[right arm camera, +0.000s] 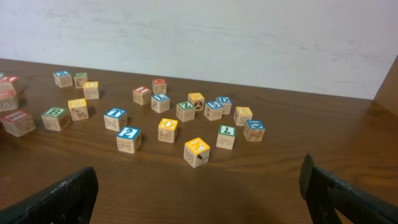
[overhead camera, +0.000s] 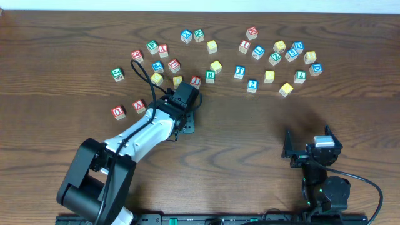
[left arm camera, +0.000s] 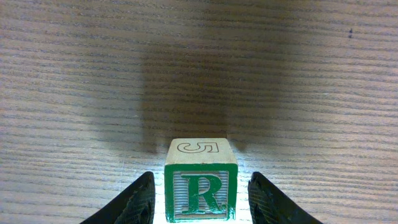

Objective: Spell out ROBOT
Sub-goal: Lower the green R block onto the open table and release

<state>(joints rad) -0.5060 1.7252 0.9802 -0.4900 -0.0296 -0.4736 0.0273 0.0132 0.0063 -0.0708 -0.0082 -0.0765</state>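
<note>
Green R block [left arm camera: 201,186] is flanked, untouched, by the half-spread left gripper [left arm camera: 201,200]; it should be widened, then lifted straight. Right gripper [right arm camera: 198,180], 4 o'clock, is spread wide, empty.

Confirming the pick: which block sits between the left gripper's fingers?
The green R block, with a 5 outlined on a side face. It alone sits between the left gripper fingers, with a gap showing on either side.

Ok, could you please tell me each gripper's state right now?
Left gripper: open, straddling the R cube with gaps either side.
Right gripper: open, empty.
</note>
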